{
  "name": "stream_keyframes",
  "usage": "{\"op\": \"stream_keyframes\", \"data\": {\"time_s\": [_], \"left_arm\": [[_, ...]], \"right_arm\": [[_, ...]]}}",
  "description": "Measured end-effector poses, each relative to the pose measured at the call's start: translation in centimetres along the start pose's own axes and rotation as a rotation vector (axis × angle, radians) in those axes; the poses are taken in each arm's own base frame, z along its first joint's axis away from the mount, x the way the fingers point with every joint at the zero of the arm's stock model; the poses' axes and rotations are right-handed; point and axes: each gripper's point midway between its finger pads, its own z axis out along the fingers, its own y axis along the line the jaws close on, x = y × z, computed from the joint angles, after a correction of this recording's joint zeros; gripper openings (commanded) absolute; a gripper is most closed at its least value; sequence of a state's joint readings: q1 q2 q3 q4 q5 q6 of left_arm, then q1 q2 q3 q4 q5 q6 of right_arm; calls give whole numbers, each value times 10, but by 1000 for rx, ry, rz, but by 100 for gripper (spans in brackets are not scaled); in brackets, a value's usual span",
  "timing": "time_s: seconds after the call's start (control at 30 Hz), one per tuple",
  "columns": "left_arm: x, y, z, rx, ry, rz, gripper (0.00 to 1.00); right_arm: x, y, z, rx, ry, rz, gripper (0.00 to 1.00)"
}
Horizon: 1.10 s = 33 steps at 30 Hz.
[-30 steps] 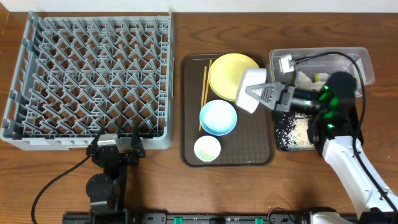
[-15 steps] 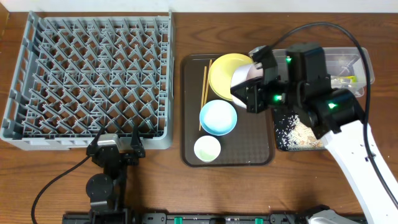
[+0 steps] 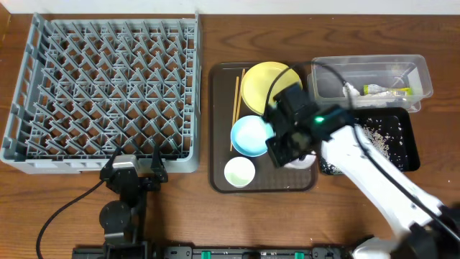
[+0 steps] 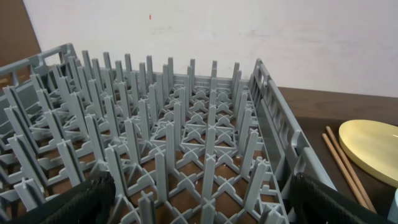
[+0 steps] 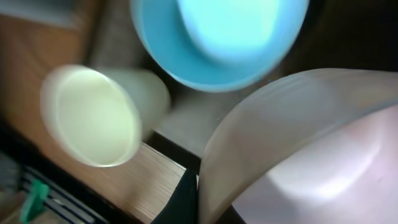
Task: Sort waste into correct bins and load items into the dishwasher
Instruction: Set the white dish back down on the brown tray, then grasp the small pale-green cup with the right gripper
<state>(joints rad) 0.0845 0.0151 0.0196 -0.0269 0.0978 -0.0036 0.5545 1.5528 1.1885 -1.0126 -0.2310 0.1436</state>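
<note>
From above, my right pincer (image 3: 289, 147) hangs over the brown tray (image 3: 219, 155) mid-worktop, clamped on the white bowl (image 3: 303, 160). The blue bowl (image 3: 250, 135), cup (image 3: 239, 171), plate (image 3: 260, 83) and chopsticks (image 3: 235, 108) lie on that tray. The wrapper (image 3: 388, 91) lies in the tub (image 3: 338, 79) at the back right corner, with rice (image 3: 374, 133) in the black tray (image 3: 410, 147) just in front of the tub. My left pincer (image 3: 135, 161) sits at the front edge, before the rack (image 3: 100, 86).

My left wrist shows my left pincer (image 4: 202, 194) spread wide and empty, facing the rack (image 4: 180, 137).

My right wrist, blurred, shows a finger (image 5: 186, 198) against the white bowl (image 5: 305, 149), with the blue bowl (image 5: 230, 37) and cup (image 5: 93, 115) beyond.
</note>
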Motion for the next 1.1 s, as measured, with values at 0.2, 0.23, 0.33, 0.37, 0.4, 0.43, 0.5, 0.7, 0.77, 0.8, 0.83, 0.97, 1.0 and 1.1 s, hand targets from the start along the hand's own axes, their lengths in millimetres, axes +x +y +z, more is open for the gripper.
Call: {"op": "stream_keyframes", "data": {"time_s": [0.2, 0.23, 0.33, 0.37, 0.4, 0.43, 0.5, 0.7, 0.77, 0.8, 0.83, 0.97, 1.0, 1.1], "left_arm": [[0, 0, 0, 0, 0, 0, 91], [0, 0, 0, 0, 0, 0, 91], [0, 0, 0, 0, 0, 0, 91], [0, 0, 0, 0, 0, 0, 91], [0, 0, 0, 0, 0, 0, 91], [0, 0, 0, 0, 0, 0, 91], [0, 0, 0, 0, 0, 0, 91], [0, 0, 0, 0, 0, 0, 91], [0, 0, 0, 0, 0, 0, 91], [0, 0, 0, 0, 0, 0, 91], [0, 0, 0, 0, 0, 0, 91], [0, 0, 0, 0, 0, 0, 91], [0, 0, 0, 0, 0, 0, 91], [0, 0, 0, 0, 0, 0, 91]], "right_arm": [[22, -10, 42, 2, 122, 39, 1], [22, -11, 45, 0, 127, 40, 1], [21, -11, 52, -5, 137, 44, 1], [21, -11, 54, -5, 140, 45, 1], [22, -12, 55, -5, 146, 47, 2], [22, -12, 57, -4, 150, 49, 6], [23, -12, 57, -4, 153, 57, 27], [27, -14, 56, 4, 169, 65, 32], [27, -14, 56, 6, 169, 69, 32], [27, -14, 56, 7, 172, 71, 32], [28, -13, 53, 9, 179, 73, 33], [10, -6, 30, 8, 157, 72, 49], [0, -2, 21, 4, 130, 67, 76], [-32, 12, -7, -30, 14, 34, 99]]}}
